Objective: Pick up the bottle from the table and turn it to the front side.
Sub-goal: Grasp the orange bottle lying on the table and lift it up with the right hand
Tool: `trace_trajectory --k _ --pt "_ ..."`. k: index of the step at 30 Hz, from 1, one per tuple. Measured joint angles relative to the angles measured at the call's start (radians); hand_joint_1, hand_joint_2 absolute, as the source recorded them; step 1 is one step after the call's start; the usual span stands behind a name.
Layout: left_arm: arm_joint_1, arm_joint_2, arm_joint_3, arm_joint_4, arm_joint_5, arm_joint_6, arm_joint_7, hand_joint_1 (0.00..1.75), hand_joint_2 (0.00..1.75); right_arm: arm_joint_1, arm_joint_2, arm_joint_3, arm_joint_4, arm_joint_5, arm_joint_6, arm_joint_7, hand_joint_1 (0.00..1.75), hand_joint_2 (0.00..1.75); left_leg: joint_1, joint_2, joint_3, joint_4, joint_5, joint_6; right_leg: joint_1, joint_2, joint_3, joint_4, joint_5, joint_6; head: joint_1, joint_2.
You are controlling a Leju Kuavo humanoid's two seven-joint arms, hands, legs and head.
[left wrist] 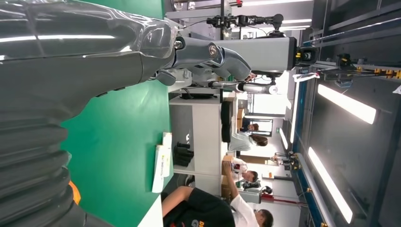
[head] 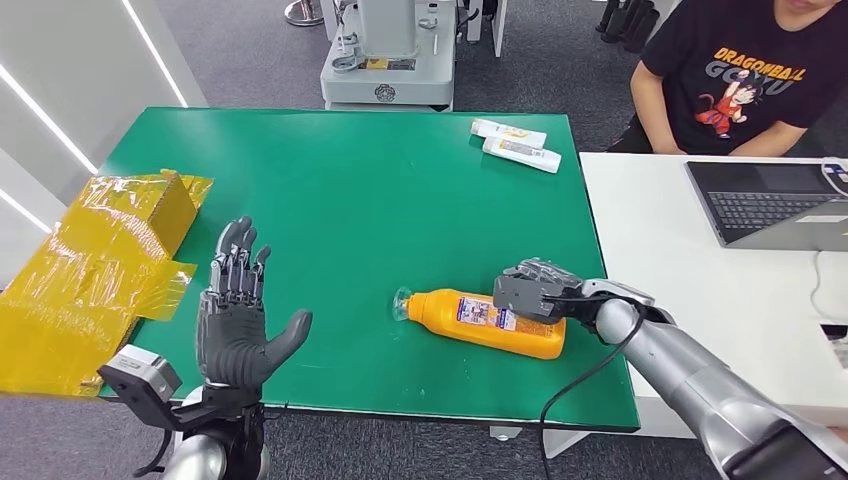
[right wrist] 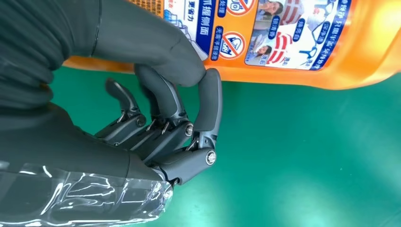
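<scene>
While the bottle [head: 487, 322] lies on its side on the green table [head: 380, 200], near the front edge and right of the middle, my right hand [head: 535, 290] sits on its base end. The bottle is orange, with its clear cap pointing left and a printed label facing up. My right wrist view shows my thumb [right wrist: 146, 42] laid over the label and my dark fingers [right wrist: 208, 104] curled in toward the thumb, with nothing between them. So that hand is closed but empty, over the bottle and not around it; the bottle rests on the table.

My left hand [head: 237, 320] hovers over the near left part of the table, well apart from the bottle. Its palm is upright, its fingers are straight and apart, the thumb is stuck out to the right, and it holds nothing.

Left of that hand, a box [head: 95, 270] wrapped in yellow film hangs over the table's left edge. At the far right corner of the table lie two white tubes [head: 515, 143], side by side. Beyond the right edge stands a white desk [head: 700, 290] with a laptop [head: 775, 205] on it, and a person [head: 745, 75] in a black printed shirt sits behind it.
</scene>
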Motion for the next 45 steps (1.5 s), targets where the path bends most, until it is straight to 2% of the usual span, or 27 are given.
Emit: trace_trajectory --k 2,6,15,22,24,29,32,35,38,42,45 --pt "-0.003 0.000 0.000 0.003 0.000 0.000 0.000 0.00 1.75 0.002 -0.001 -0.004 0.000 0.000 -0.001 0.000 1.67 1.75 0.000 0.000 0.000 0.000 0.000 0.000 0.000 0.000 0.000 0.000 0.000 0.000 0.000 0.000" --pt "-0.009 0.000 0.000 0.010 0.003 0.001 -0.003 0.00 1.75 0.005 -0.003 -0.008 0.000 0.001 -0.005 -0.001 0.01 1.75 0.000 0.000 0.000 0.000 0.000 0.000 0.000 0.000 0.000 0.000 0.000 0.000 0.000 0.000" --pt "-0.032 -0.001 0.000 0.036 0.015 0.005 -0.010 0.00 1.75 0.010 -0.002 -0.033 -0.004 0.017 -0.075 0.012 0.00 1.75 0.000 0.000 0.000 0.000 0.000 0.000 0.000 0.000 0.000 0.000 0.000 0.000 0.000 0.000" --pt "-0.046 -0.008 0.000 0.042 0.017 0.013 -0.011 0.00 1.75 0.036 -0.001 -0.071 -0.046 0.022 -0.133 -0.015 0.00 1.75 0.000 0.000 0.000 0.000 0.000 0.000 0.000 0.000 0.000 0.000 0.000 0.000 0.000 0.000" --pt "-0.048 -0.009 0.000 0.043 0.017 0.019 -0.012 0.00 1.75 0.055 0.001 -0.090 -0.075 0.015 -0.178 -0.037 0.00 1.75 0.000 0.000 -0.001 0.000 0.000 0.000 0.000 0.000 0.000 0.000 0.000 0.000 0.000 0.000" --pt "-0.060 -0.012 -0.001 0.054 0.022 0.036 -0.024 0.00 1.75 0.128 0.010 -0.173 -0.232 -0.038 -0.360 -0.093 0.00 1.75 0.000 0.000 -0.001 0.000 0.000 0.000 0.000 0.000 -0.001 0.000 0.000 0.000 0.000 0.000" --pt "-0.067 -0.017 -0.003 0.064 0.026 0.041 -0.030 0.00 1.75 0.170 0.016 -0.216 -0.335 -0.080 -0.395 -0.102 0.00 1.75 0.000 0.000 -0.001 0.000 0.000 0.000 0.000 0.000 -0.001 0.000 0.000 0.000 0.000 0.000" --pt "-0.072 -0.018 -0.004 0.071 0.031 0.042 -0.035 0.00 1.75 0.204 0.019 -0.240 -0.407 -0.132 -0.363 -0.113 0.00 1.75 0.000 0.000 -0.001 0.000 0.000 0.000 0.000 0.000 -0.001 0.000 0.000 0.000 0.000 0.000" --pt "-0.074 -0.018 -0.005 0.074 0.038 0.042 -0.043 0.00 1.75 0.239 0.019 -0.245 -0.464 -0.200 -0.266 -0.117 0.00 1.75 0.000 0.000 -0.001 0.000 0.000 0.000 0.000 0.000 -0.001 0.000 0.000 0.000 0.000 0.000" --pt "-0.073 -0.018 -0.005 0.074 0.039 0.038 -0.050 0.00 1.75 0.272 0.010 -0.231 -0.494 -0.243 -0.149 -0.080 0.00 1.75 0.000 0.000 -0.002 0.000 0.000 0.000 0.000 -0.001 -0.001 0.000 0.000 0.000 0.000 0.000" --pt "-0.073 -0.016 -0.005 0.074 0.040 0.036 -0.051 0.00 1.75 0.284 -0.004 -0.221 -0.497 -0.245 -0.121 -0.068 0.00 1.75 0.000 0.000 -0.002 0.000 0.000 0.000 0.000 -0.001 -0.001 0.000 0.000 0.000 0.000 0.000"
